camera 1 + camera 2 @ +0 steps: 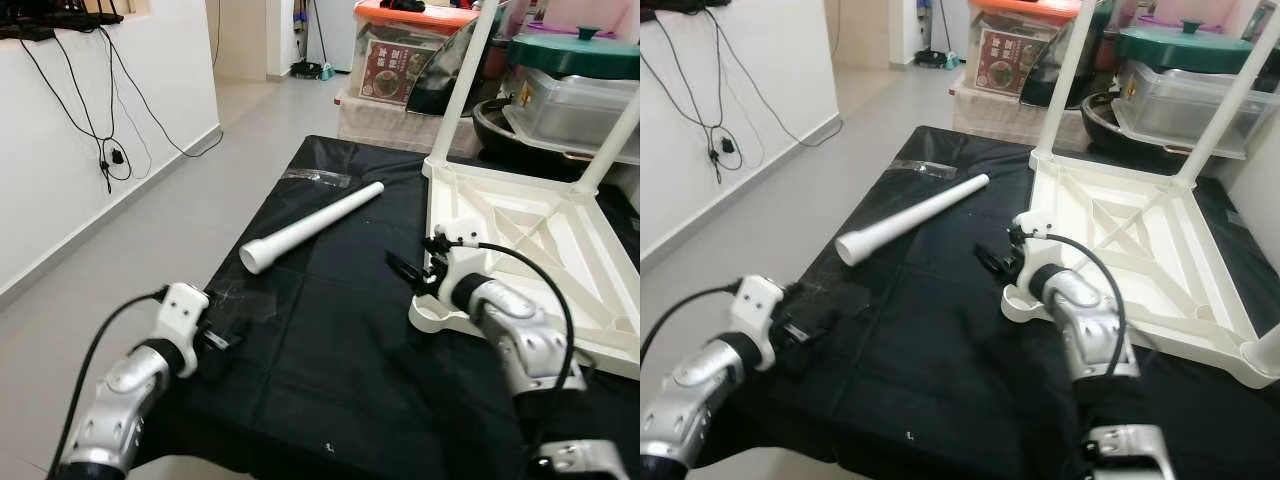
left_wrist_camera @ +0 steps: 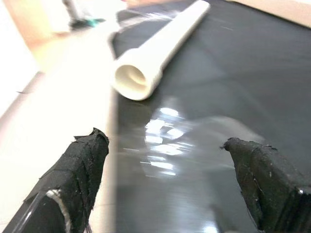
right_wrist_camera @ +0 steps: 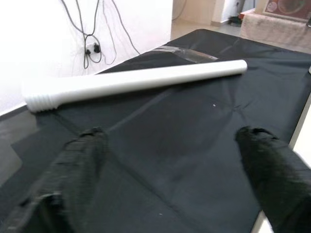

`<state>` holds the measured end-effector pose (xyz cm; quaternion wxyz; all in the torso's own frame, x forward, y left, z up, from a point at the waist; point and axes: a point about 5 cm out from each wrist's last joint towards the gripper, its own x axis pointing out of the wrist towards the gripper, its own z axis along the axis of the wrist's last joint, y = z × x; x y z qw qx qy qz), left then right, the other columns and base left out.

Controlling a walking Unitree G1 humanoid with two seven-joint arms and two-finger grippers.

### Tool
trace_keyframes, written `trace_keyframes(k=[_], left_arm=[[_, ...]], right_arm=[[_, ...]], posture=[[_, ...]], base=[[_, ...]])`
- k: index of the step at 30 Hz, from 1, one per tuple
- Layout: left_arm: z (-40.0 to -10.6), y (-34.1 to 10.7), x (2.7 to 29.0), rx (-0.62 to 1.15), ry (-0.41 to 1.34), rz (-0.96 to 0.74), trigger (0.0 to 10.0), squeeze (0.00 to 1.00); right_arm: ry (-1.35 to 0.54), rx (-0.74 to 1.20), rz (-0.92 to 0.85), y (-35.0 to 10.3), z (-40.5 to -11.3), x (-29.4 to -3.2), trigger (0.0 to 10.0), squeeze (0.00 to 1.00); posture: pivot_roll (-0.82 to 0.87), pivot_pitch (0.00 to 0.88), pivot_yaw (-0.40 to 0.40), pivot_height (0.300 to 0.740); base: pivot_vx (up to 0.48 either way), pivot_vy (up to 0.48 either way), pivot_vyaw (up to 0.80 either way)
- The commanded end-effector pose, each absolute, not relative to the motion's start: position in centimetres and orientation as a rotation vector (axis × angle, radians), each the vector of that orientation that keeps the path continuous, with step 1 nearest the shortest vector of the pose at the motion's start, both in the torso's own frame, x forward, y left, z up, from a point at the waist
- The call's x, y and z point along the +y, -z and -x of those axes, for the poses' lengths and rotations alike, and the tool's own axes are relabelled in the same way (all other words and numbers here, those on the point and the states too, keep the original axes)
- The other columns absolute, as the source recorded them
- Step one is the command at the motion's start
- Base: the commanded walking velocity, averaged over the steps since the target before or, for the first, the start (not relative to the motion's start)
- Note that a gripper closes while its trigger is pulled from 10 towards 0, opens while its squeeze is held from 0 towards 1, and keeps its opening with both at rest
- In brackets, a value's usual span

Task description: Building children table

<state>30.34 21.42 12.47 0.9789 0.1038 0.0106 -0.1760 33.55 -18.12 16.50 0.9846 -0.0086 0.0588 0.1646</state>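
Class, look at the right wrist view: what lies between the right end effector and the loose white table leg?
Only bare black cloth. The right end effector, fingers apart, faces the white leg across it.

— How many table legs do you count?
— Four. One loose leg lies on the black cloth toward its left edge, and two legs stand fitted in the far corners and one in the near right corner of the single upturned white tabletop.
— Grippers?
— Two: the left gripper and the right gripper, each with two black fingers spread apart.
— Storage boxes behind?
— At least two.
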Motion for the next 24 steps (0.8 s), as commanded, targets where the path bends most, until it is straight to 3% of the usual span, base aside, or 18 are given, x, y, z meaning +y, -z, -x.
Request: trace_keyframes(k=[1,13,17,18,19,20,24], left_arm=[[-30.4,-12.4,21.8,0.026,0.34,-0.207,10.0,0.0],[-30.5,-12.7,19.8,-0.016,0.355,-0.116,10.0,0.0],[-30.2,-12.4,19.3,-0.024,0.315,-0.09,10.0,0.0],[-30.1,-12.4,19.3,-0.026,0.309,-0.085,10.0,0.0],[-30.1,-12.4,19.3,-0.026,0.309,-0.085,10.0,0.0],[-30.1,-12.4,19.3,-0.027,0.303,-0.084,10.0,0.0],[-30.2,-12.4,19.4,-0.027,0.296,-0.087,10.0,0.0]], right_arm=[[-0.305,0.133,-0.021,-15.9,-33.1,-18.3,10.0,1.0],[-0.173,0.131,-0.052,-14.2,-30.9,-16.8,10.0,1.0],[0.008,0.168,-0.025,-13.8,-30.4,-16.9,10.0,0.97],[0.064,0.19,-0.018,-13.6,-30.4,-17.0,10.0,0.82],[0.064,0.19,-0.018,-13.6,-30.4,-17.0,10.0,0.82],[0.093,0.212,-0.027,-13.5,-30.6,-17.0,10.0,0.0],[0.091,0.232,-0.086,-13.7,-30.8,-16.6,10.0,0.0]], posture=[[0.13,0.0,-0.087,0.74],[0.1,0.0,-0.072,0.74],[0.11,0.0,-0.077,0.74],[0.11,0.0,-0.077,0.74],[0.11,0.0,-0.077,0.74],[0.11,0.0,-0.075,0.74],[0.11,0.0,-0.074,0.74]], base=[[0.0,0.0,0.0],[0.0,0.0,0.0],[0.0,0.0,0.0],[0.0,0.0,0.0],[0.0,0.0,0.0],[0.0,0.0,0.0],[0.0,0.0,0.0]])
